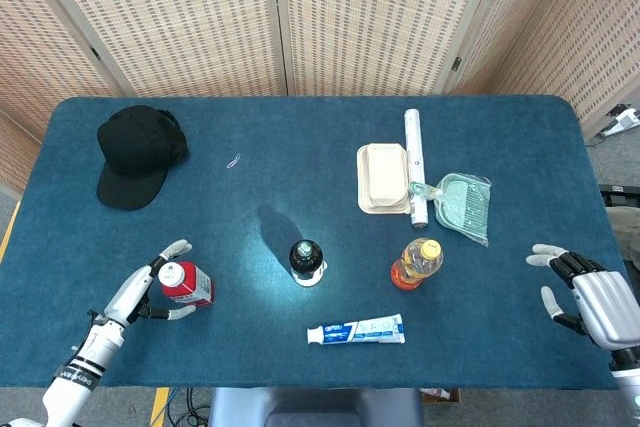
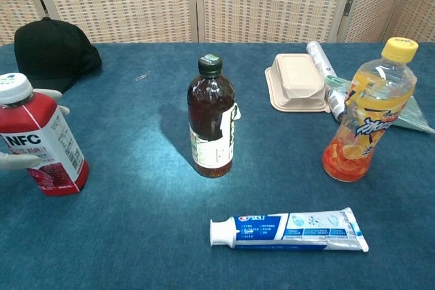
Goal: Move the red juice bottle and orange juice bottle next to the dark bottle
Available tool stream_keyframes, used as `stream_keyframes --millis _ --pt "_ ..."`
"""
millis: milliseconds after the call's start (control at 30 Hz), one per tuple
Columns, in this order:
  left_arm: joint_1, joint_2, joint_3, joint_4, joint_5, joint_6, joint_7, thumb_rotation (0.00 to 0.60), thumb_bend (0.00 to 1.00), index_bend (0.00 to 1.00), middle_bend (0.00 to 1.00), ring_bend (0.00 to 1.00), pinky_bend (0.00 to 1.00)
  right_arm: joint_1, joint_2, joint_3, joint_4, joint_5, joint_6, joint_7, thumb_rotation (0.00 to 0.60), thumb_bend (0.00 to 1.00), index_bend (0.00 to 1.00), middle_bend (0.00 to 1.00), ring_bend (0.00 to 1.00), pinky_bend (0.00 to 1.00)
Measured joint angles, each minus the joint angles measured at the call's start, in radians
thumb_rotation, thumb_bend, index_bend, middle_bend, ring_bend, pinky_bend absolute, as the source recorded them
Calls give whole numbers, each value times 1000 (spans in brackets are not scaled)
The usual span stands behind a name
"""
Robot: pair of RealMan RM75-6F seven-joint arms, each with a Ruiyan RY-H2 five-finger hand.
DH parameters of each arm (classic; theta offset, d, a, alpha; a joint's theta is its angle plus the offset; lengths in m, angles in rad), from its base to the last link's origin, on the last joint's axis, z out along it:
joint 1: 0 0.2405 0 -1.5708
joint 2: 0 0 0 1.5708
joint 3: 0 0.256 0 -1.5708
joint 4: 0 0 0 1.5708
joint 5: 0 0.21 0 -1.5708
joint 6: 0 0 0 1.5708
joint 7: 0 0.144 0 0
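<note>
The red juice bottle (image 1: pixel 186 283) (image 2: pixel 43 142) with a white cap stands upright at the front left. My left hand (image 1: pixel 141 292) is right beside it, fingers spread around its sides; one fingertip (image 2: pixel 20 161) lies across its front and another shows behind its shoulder. A firm grip is not visible. The dark bottle (image 1: pixel 306 262) (image 2: pixel 212 120) stands at the table's middle. The orange juice bottle (image 1: pixel 417 263) (image 2: pixel 367 117) stands to its right. My right hand (image 1: pixel 590 302) hovers open at the front right, well apart from the orange bottle.
A toothpaste tube (image 1: pixel 356 330) (image 2: pixel 289 230) lies in front of the dark bottle. A black cap (image 1: pixel 138 155) sits at the back left. A beige lidded container (image 1: pixel 384 178), a white roll (image 1: pixel 415 162) and a green dustpan (image 1: pixel 460 202) lie behind the orange bottle.
</note>
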State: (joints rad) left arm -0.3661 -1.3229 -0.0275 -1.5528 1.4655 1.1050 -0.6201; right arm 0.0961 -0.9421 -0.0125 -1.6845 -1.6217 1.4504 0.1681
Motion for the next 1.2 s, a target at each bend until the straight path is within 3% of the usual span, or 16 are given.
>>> stream_keyframes --millis 333,600,1000,1200 --pt "-2 -49 -25 27 -44 8 32 600 23 488 448 292 250 -1 5 1 0 1 3 9 600 529 326 262 276 428" --pt "2 -70 -28 51 -26 34 37 600 23 608 553 352 280 0 6 1 1 2 0 12 600 528 326 264 276 428" --pt "-2 -126 -52 99 32 130 61 600 24 621 567 371 298 -3 9 1 -1 -3 8 17 600 528 326 266 276 428" --pt "-23 -138 -73 108 26 127 107 600 24 609 567 371 298 -4 11 0 -1 -7 10 19 600 528 326 266 276 428"
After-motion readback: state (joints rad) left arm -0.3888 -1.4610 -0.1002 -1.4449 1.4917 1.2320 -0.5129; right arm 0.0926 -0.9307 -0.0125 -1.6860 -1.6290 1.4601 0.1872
